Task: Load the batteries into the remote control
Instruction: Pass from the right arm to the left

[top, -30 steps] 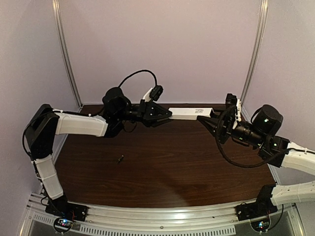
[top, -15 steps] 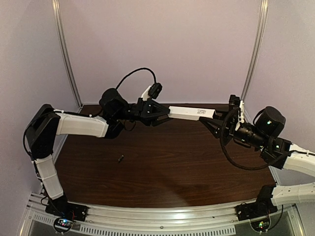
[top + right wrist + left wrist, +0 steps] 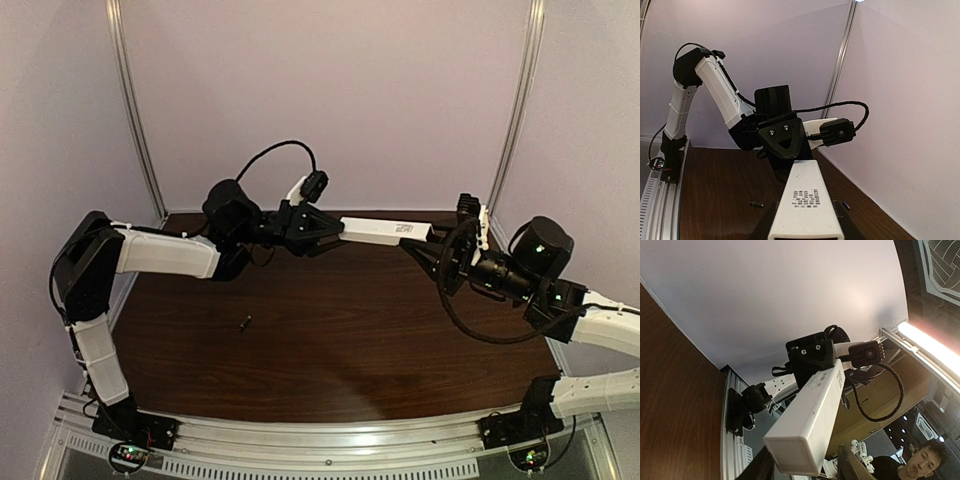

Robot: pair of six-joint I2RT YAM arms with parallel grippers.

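The white remote control hangs in the air at the back of the table, between both arms. My right gripper is shut on its right end, and its fingers press both sides of the remote control in the right wrist view. My left gripper is open round the left end. In the left wrist view one finger touches the remote control and a gap shows at the other finger. One dark battery lies on the table. It also shows in the right wrist view. A second, bluish battery lies by the back wall.
Purple walls close in the table at the back and on both sides. Metal rails run along the near edge. The left arm's camera cable loops above its wrist.
The right gripper has moved back to the left and slightly up, and the remote control went with it. The left gripper has edged a little left. The battery on the table has not moved.
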